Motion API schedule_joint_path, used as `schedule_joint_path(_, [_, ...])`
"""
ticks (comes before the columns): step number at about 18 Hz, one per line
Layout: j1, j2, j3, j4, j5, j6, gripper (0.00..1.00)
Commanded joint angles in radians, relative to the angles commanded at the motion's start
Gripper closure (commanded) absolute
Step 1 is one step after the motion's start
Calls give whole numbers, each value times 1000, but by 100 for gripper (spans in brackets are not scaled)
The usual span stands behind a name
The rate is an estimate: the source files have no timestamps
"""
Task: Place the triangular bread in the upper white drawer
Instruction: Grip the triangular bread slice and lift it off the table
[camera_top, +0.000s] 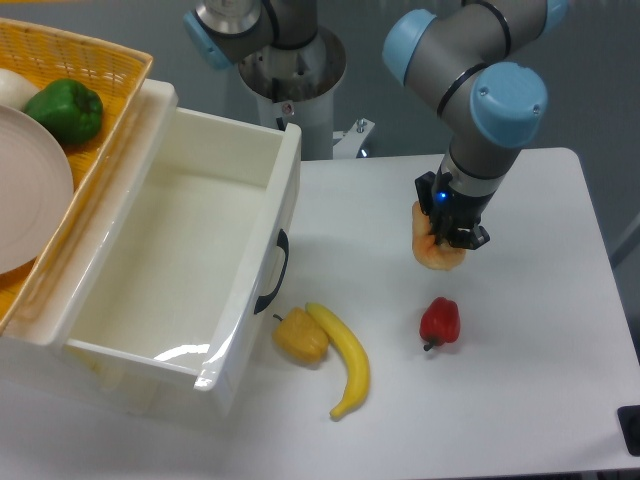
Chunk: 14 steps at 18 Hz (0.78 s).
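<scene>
Tan bread (437, 248) hangs pinched in my gripper (446, 240), jaws pressed on it, lifted above the table (540, 400) right of the drawer (170, 260). I see the drawer pulled open, handle facing the pepper (300, 338) and banana (345, 360); a red pepper (440, 322) lies below the gripper.

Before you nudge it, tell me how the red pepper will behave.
The red pepper looks rounded and glossy, so it would probably roll or skid. Its small size suggests it is light. It sits apart from the banana, so likely no collision.
</scene>
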Motion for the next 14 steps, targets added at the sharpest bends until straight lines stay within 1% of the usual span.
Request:
schedule_joint_path(10, [3, 0, 8, -3, -5, -15, 89])
schedule_joint_path(14, [0, 2, 31, -6, -9, -58, 89])
